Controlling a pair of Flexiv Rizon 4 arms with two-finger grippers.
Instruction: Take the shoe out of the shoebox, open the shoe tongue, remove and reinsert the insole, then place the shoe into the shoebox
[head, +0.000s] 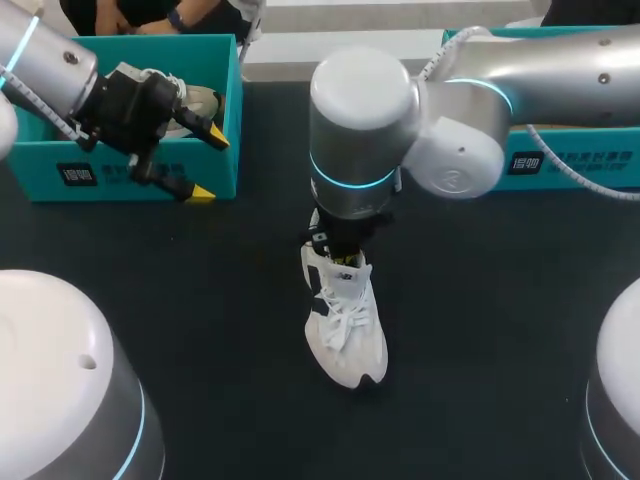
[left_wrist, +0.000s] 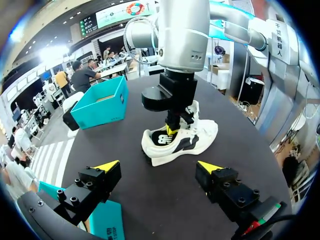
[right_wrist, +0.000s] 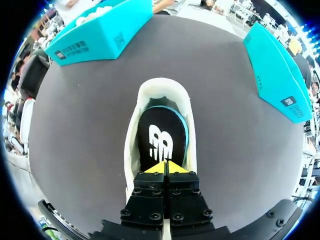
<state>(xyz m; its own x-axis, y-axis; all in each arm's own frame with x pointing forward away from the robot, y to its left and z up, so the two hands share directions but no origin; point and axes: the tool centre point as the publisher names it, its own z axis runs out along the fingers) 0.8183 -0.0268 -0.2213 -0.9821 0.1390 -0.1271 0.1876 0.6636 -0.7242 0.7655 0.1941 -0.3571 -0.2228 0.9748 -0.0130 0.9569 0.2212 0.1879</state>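
The shoe (head: 343, 325) is out of the shoebox (head: 120, 170) and lies on the dark tabletop (head: 480, 330), directly under the right end effector (right_wrist: 166, 167). Its fingers are pressed together, and their yellow tips stand on the black insole (right_wrist: 161, 137) at the heel part, inside the shoe opening. I cannot tell if an edge of the insole is caught between them. The insole lies flat in the shoe, so I judge that the insole step is in hand, but whether it is coming out or going back in, the views do not say. The left end effector (head: 209, 166) has its fingers wide apart and holds nothing. The shoebox is just beside it and the shoe is well ahead. Placing the shoe into the shoebox is not yet done.
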